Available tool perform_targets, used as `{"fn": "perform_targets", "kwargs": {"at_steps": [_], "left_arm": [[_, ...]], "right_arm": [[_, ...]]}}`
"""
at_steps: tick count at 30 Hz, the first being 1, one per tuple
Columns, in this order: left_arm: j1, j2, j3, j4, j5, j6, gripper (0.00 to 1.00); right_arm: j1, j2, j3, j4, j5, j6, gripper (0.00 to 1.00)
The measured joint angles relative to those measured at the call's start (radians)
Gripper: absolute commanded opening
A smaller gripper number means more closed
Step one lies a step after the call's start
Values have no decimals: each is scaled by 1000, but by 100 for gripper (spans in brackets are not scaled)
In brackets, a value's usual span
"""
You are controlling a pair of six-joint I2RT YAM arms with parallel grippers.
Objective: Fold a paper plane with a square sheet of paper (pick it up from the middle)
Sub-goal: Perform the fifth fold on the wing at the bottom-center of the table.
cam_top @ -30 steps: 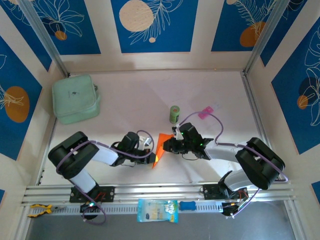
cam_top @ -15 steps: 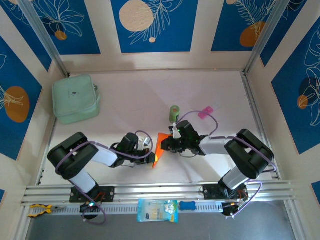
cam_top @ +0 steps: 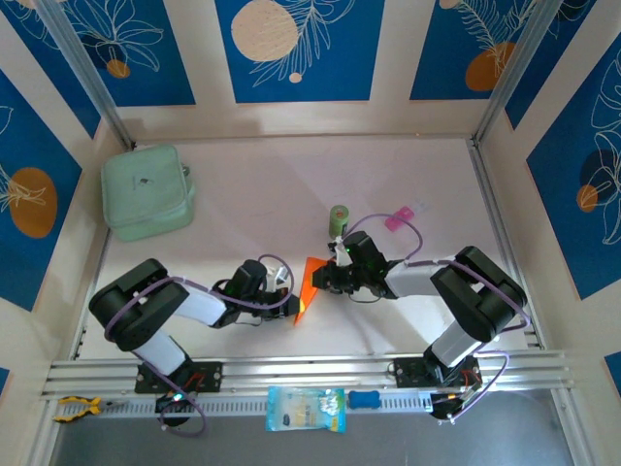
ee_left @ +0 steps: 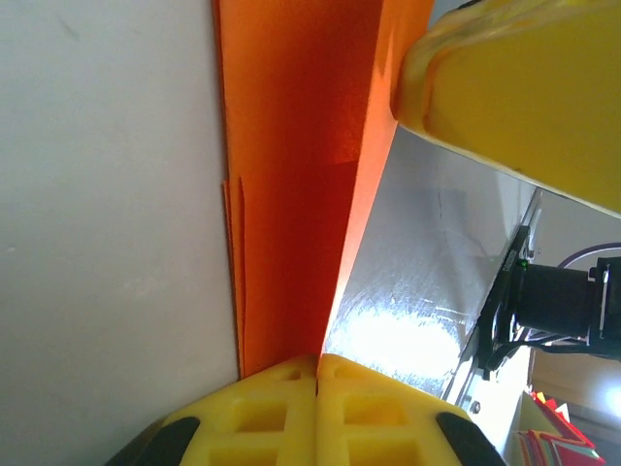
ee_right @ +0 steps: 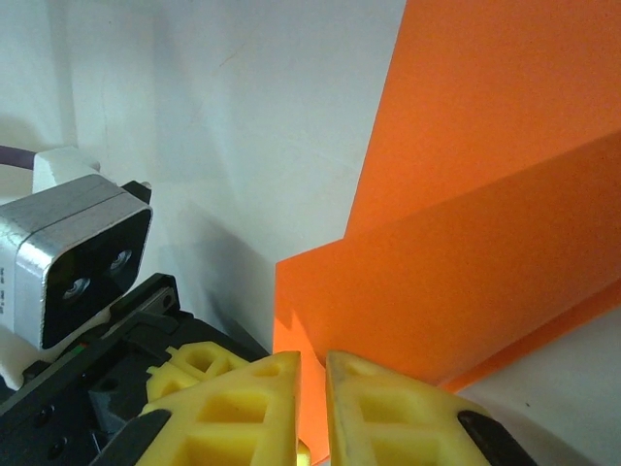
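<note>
The orange paper (cam_top: pixel 309 282), folded into a pointed, creased shape, stands on edge mid-table between both grippers. My left gripper (cam_top: pixel 288 297) is shut on its lower edge. In the left wrist view the yellow jaws (ee_left: pixel 317 361) meet on the paper (ee_left: pixel 291 194), and one of the right gripper's fingers (ee_left: pixel 524 87) shows above. My right gripper (cam_top: pixel 326 280) is at the paper's other side. Its jaws (ee_right: pixel 310 364) stand a narrow gap apart at the face of the paper (ee_right: pixel 485 243), with none of it between them.
A small green can (cam_top: pixel 338 220) stands just behind the paper, with a pink packet (cam_top: pixel 398 219) to its right. The mint-green pouch (cam_top: pixel 147 190) lies at the far left. A blue-and-white packet (cam_top: pixel 305 409) rests on the front rail.
The right arm has drawn in toward the paper, its elbow swinging left. The left gripper has kept its hold, and the paper has barely moved.
</note>
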Motion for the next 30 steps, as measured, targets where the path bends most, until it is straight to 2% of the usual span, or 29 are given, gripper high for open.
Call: {"fn": "perform_targets", "kwargs": {"at_steps": [30], "left_arm": [[7, 9, 0, 7, 13, -7, 0]], "right_arm": [[5, 106, 56, -13, -2, -3, 15]]}}
